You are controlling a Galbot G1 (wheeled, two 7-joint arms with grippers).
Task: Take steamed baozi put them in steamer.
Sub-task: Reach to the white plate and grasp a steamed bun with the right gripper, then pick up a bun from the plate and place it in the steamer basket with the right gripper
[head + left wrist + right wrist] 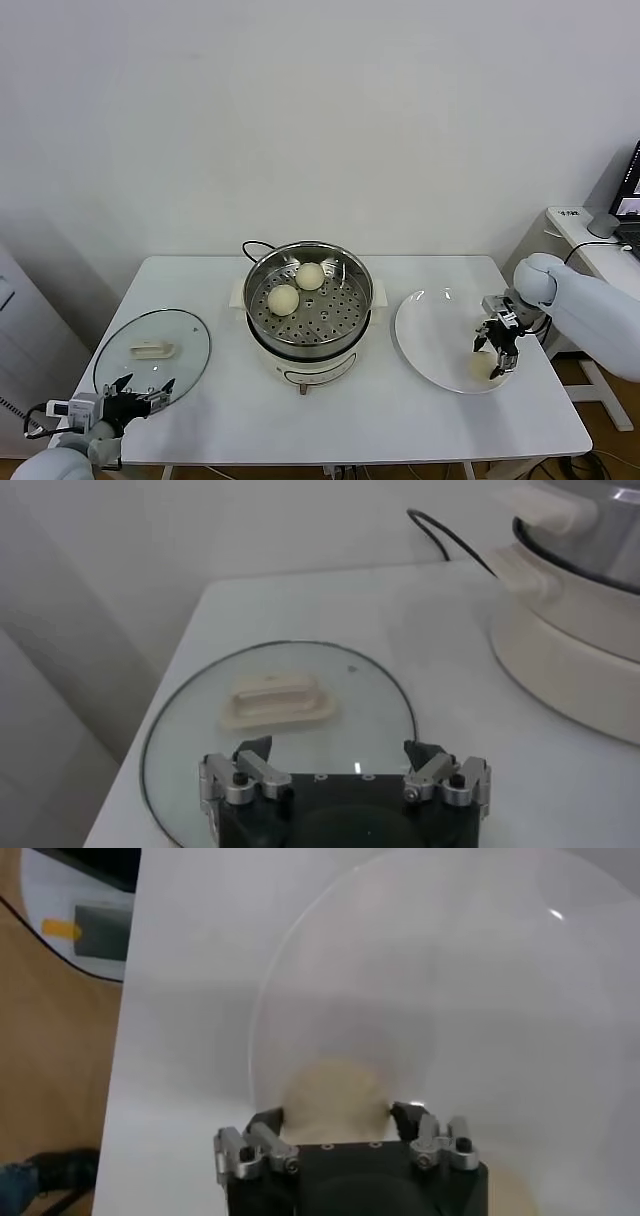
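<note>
Stainless steamer [308, 305] sits mid-table [230, 415] on its white base, black cord [252, 246] running off behind it. I count two steamed baozi on the perforated tray: one [283, 298] toward the robot's left, one [310, 276] just behind it toward the far rim. They look close together; can't tell from the head view if they touch.

Right end effector [497, 352] is down over the white plate [425, 330], at the near right part of the plate. A third baozi [481, 366] lies on the plate right under it. In the right wrist view the fingers [268, 1138] stand spread on either side of that bun [335, 1093], with the bun sitting between the tips. I can't tell if the pads actually touch it; it reads as released, not clamped. The bun rests on the plate. A pale rounded shape shows at the edge of the right wrist view beside the end effector body; can't say what it is.

Left end effector [142, 388] is parked low at the near left corner of the table, over the near edge of the glass lid [150, 352]. Left wrist view shows its fingers [251, 763] wide apart, holding nothing, with the cream lid handle [277, 701] ahead of them. Lid lies flat on the table, well apart from the steamer.
</note>
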